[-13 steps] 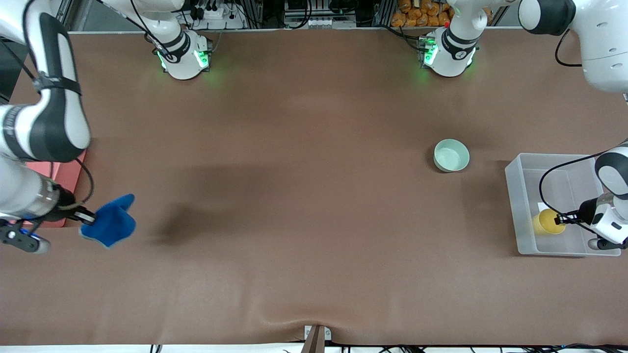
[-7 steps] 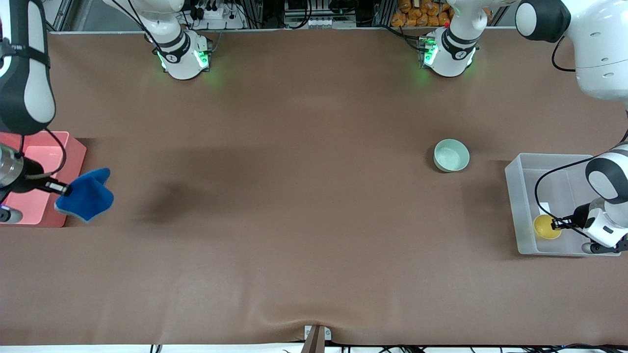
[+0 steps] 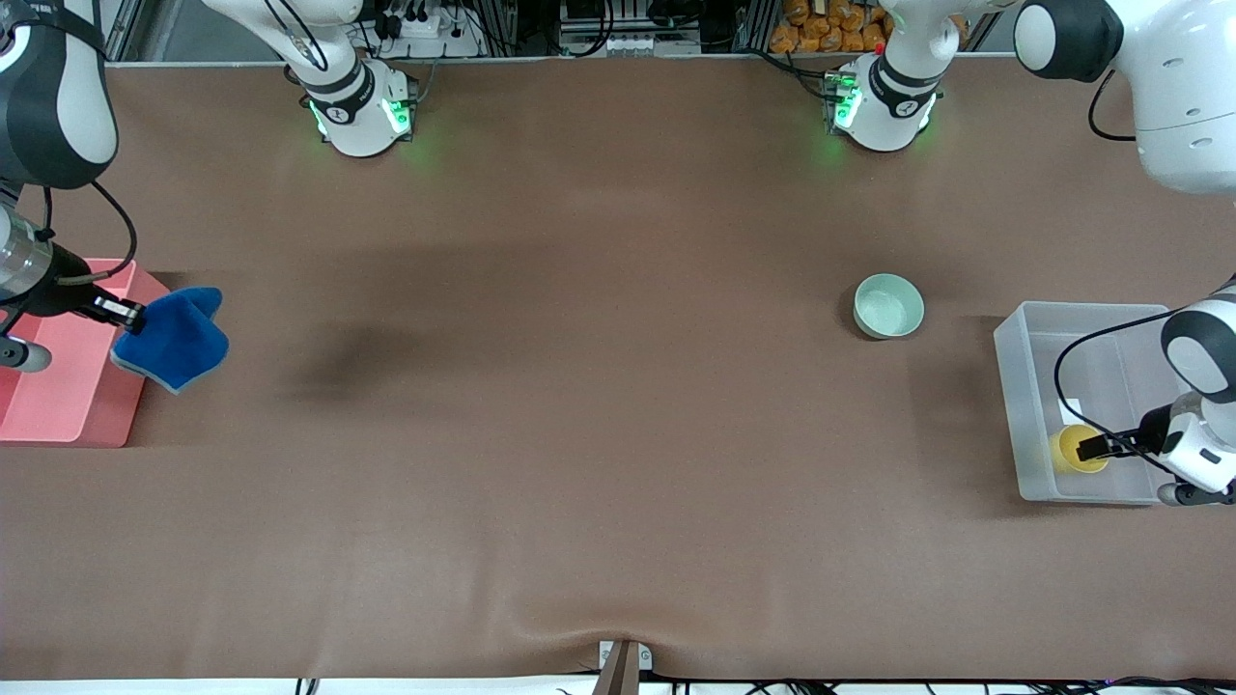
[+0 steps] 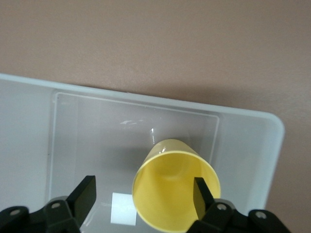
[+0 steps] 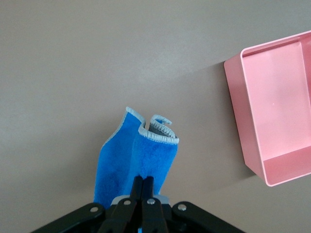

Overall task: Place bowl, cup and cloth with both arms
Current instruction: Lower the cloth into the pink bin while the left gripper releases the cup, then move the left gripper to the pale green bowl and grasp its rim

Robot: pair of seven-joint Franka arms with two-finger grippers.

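The yellow cup (image 3: pixel 1070 452) (image 4: pixel 170 184) sits in the clear bin (image 3: pixel 1009 386), at the corner nearest the front camera. My left gripper (image 3: pixel 1089 447) (image 4: pixel 143 187) is open over it. One finger (image 4: pixel 201 194) is at the cup's rim and the other stands well apart from it. My right gripper (image 3: pixel 130 317) (image 5: pixel 145 178) is shut on the blue cloth (image 3: pixel 179 338) (image 5: pixel 138 155), which hangs in the air by the edge of the pink bin (image 3: pixel 58 396) (image 5: pixel 279 111). The mint-green bowl (image 3: pixel 888 305) stands alone on the table beside the clear bin.
The brown table mat stretches between the two bins. Both arm bases (image 3: pixel 362 116) (image 3: pixel 879 106) stand along the edge farthest from the front camera. The clear bin's wall (image 4: pixel 29 126) surrounds the left gripper's fingers.
My left gripper opened and let go of the cup in the clear bin. My right gripper carried the cloth away from the front camera, alongside the pink bin.
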